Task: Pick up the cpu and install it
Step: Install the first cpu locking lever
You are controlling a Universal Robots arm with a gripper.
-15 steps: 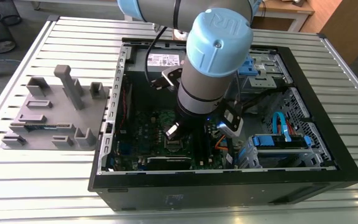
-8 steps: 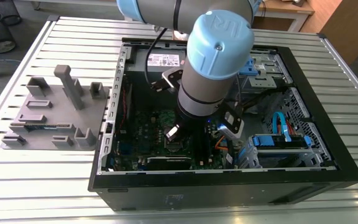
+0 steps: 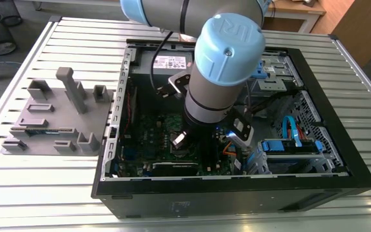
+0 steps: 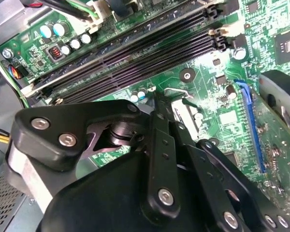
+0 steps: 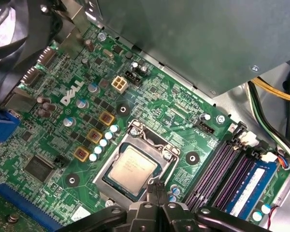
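Gripper (image 5: pixel 157 189) links came nearest in the first wrist view. The fingers were drawn narrow, close together with nothing between them, and their tips were just beside one edge of the socket (image 5: pixel 135 131). One cpu (image 5: pixel 132 169) lay flat inside that socket, silvery top up and ringed by the socket's metal frame. It was not in the gripper's hold.

Just beside the socket on the green motherboard (image 5: pixel 159 96) sat three gold-topped square parts (image 5: pixel 94 135) in a line, with a row of small pale capacitors (image 5: pixel 103 142) between them and the frame. Past those parts from the socket the board carried bold white lettering (image 5: pixel 77 96) and one white four-hole connector (image 5: pixel 119 83).

On the socket's other side, the second wrist view showed four long dark memory slots (image 4: pixel 135 53). One blue memory stick (image 5: pixel 251 186) with a white label stood in a slot away from the socket.

Farther out, one grey power supply (image 3: pixel 171 62) bore a white label. The arm (image 3: pixel 227 53) reached down over the socket into one black computer case (image 3: pixel 359 169), which lay open on the slatted metal worktop (image 3: pixel 76 34). Well apart from the socket, outside the case, lay one grey holder block (image 3: pixel 44 121).
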